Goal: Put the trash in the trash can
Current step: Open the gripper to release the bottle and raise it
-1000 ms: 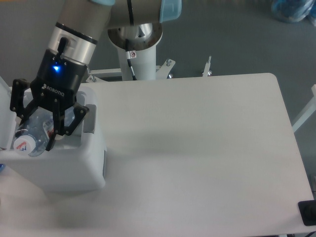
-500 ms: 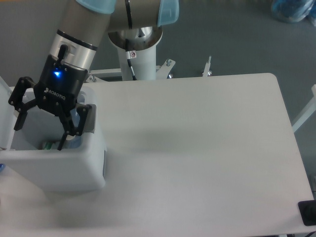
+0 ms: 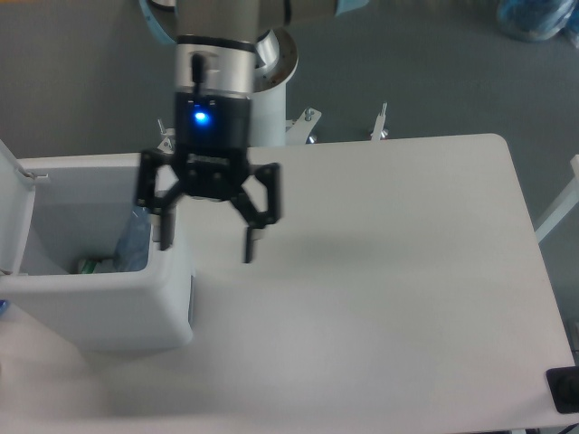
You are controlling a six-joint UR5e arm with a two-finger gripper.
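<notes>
The white trash can [image 3: 99, 312] stands at the table's left edge with its lid [image 3: 13, 212] swung up. Inside it lies the trash: a clear plastic bottle [image 3: 134, 242] leaning against the right wall, and a bit of green-and-white bag [image 3: 89, 267] at the bottom. My gripper [image 3: 206, 245] hangs open and empty just right of the can's right rim, above the table, with one finger [image 3: 165, 231] over the rim and the other over the tabletop.
The white table [image 3: 380, 271] stretches right of the can. The arm's white pedestal [image 3: 262, 99] stands behind the table's far edge. A black object [image 3: 565, 389] sits at the front right corner.
The bottle left the gripper and dropped into the trash can. The gripper opened and moved right, turning to face the camera.
</notes>
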